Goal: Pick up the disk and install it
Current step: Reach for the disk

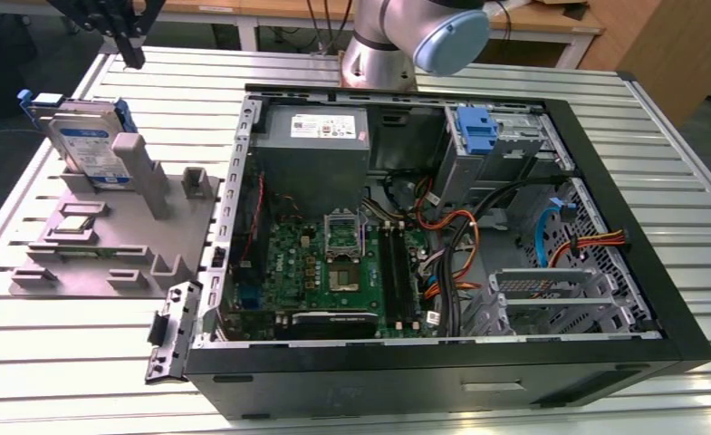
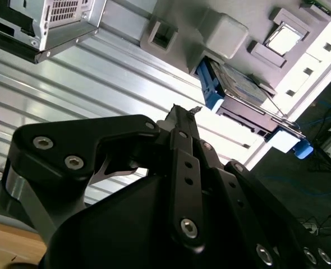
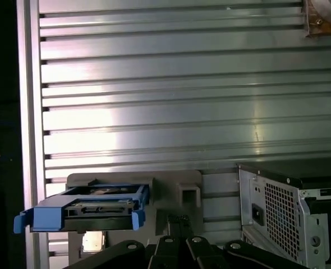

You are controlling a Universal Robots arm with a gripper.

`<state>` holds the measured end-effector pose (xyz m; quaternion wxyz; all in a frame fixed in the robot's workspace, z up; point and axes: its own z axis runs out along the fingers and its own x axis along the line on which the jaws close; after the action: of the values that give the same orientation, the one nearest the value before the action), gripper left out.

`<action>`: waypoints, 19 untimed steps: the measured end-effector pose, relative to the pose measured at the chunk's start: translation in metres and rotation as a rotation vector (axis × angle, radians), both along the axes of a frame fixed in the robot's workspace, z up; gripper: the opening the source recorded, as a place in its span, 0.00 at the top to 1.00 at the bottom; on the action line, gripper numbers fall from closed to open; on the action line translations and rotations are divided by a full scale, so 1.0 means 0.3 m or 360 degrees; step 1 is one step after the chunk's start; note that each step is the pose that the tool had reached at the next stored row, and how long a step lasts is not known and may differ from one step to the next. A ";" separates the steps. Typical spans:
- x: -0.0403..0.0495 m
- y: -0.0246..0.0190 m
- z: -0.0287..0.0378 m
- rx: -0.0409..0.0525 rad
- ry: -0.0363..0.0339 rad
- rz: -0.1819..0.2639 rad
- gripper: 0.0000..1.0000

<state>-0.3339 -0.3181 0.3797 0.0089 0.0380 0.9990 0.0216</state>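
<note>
Silver disk (image 1: 90, 147): stands on edge in a slot of the grey fixture (image 1: 101, 263), blue carrier round it, at 10 o'clock in the exterior view. Nothing grips it.
Pincer (image 1: 135, 60): I read the fingers as closed together with nothing between them. It hangs over the table (image 1: 65, 362), at 12 o'clock of the disk and apart from it.
Fixture contents: the disk, plus small flat parts (image 1: 77, 213) lying at 6 o'clock of it.
Case (image 1: 452, 381): side open, at 3 o'clock of the fixture. It holds the motherboard (image 1: 331, 263), grey power supply (image 1: 316, 136), cables (image 1: 452, 236), a narrow blue bracket (image 1: 478, 131) at 1 o'clock and a metal cage (image 1: 549, 294) at 4 o'clock.
Risk 1: closed fingers could hit the disk's top edge. Cause: coming down without opening.
Risk 2: the disk could jam in its slot. Cause: an off-centre grip on the plastic carrier, so it lifts tilted.
Risk 3: the disk could snag inside the case. Cause: loose cables just beside the cage.
</note>
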 end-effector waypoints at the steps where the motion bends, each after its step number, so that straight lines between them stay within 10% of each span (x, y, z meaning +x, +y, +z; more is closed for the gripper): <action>1: -0.006 -0.001 0.000 0.0000 0.0000 0.0000 0.90; 10: -0.071 -0.011 -0.003 0.0000 0.0000 0.0000 0.90; 19: -0.076 -0.011 -0.003 0.0000 0.0000 0.0000 0.90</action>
<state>-0.3566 -0.3214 0.3789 0.0089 0.0380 0.9990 0.0216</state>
